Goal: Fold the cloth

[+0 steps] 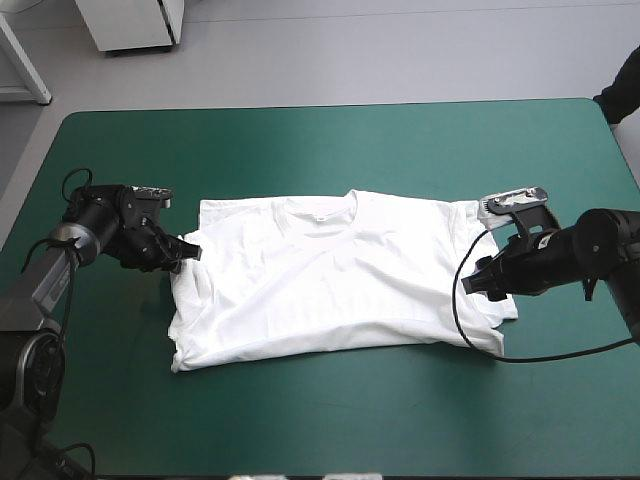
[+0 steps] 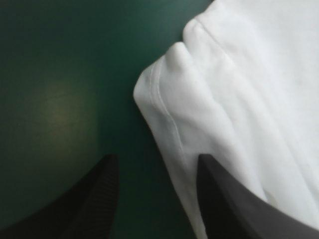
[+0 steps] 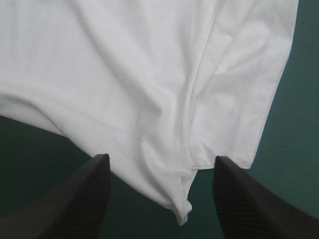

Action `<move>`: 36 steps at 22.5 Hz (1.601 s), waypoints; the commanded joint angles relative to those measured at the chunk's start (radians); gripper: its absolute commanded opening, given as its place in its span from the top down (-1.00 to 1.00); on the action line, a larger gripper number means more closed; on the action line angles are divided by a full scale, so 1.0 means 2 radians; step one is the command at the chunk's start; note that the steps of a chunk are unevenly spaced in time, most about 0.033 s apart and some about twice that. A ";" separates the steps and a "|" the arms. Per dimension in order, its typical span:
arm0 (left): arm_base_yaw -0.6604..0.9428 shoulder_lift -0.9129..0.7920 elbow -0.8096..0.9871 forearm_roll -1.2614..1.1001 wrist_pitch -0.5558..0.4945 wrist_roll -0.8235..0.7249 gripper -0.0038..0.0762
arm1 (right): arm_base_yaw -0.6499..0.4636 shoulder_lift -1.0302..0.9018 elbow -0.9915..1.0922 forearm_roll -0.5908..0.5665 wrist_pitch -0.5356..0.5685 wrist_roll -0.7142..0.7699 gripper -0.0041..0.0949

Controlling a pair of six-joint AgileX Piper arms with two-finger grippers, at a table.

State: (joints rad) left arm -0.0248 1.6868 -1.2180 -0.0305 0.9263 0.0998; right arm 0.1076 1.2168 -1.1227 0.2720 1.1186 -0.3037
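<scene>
Bracketing a spread T-shirt [image 1: 330, 290] with both pairs of fingers apart

The white T-shirt lies flat near the middle of the worktop [image 1: 330, 140], with bare teal-green surface showing all round it. Its collar points toward the worktop's far edge and its lower edge toward the near one. That lower edge runs slightly askew, sitting closer to the near side at the T-shirt's left end than at its right. Soft creases cross the cloth, and it bunches a little along both side edges.

The left fingers [image 1: 182, 250] sit low at the T-shirt's left edge, roughly halfway along it, with their tips at the cloth. The left wrist view shows them partly open. One finger [image 2: 94, 199] stands over bare worktop just beside the T-shirt and the other [image 2: 229, 209] over the white cloth, so the T-shirt's seamed edge [image 2: 169, 124] runs into the gap between them. A rounded, hemmed corner with a small raised pucker lies just ahead of them. Whether either finger presses on the cloth cannot be told.

The right fingers [image 1: 480, 282] sit at the T-shirt's right edge, pointing in toward it. They too stand apart. In the right wrist view a loose, hemmed corner of the T-shirt [image 3: 149, 89] reaches into the gap between them, and neither finger [image 3: 92, 199] is pinched on it. Teal-green worktop shows beside the cloth around both fingers.
</scene>
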 commanded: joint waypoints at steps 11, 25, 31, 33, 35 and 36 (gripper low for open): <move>0.000 0.035 -0.017 -0.064 -0.016 0.034 0.42 | 0.001 -0.009 -0.018 0.013 -0.014 -0.002 -0.25; -0.059 -0.044 -0.074 -0.110 0.067 0.023 0.93 | 0.015 -0.009 -0.018 0.013 -0.007 -0.002 -0.25; -0.100 0.001 -0.074 -0.112 0.045 0.017 0.93 | 0.015 -0.009 -0.018 0.013 -0.006 0.003 -0.25; -0.104 0.018 -0.074 -0.113 0.039 0.017 0.93 | 0.015 -0.009 -0.018 0.011 -0.006 0.003 -0.25; -0.104 0.032 -0.074 -0.113 0.031 0.017 0.93 | 0.015 -0.009 -0.018 0.008 -0.006 0.004 -0.25; -0.104 0.041 -0.074 -0.112 0.026 0.017 0.93 | 0.015 -0.009 -0.018 0.008 -0.006 0.004 -0.25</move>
State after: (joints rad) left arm -0.2259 1.7783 -1.3364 -0.2322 1.0163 0.1426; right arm 0.1374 1.2187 -1.1239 0.2797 1.1267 -0.2953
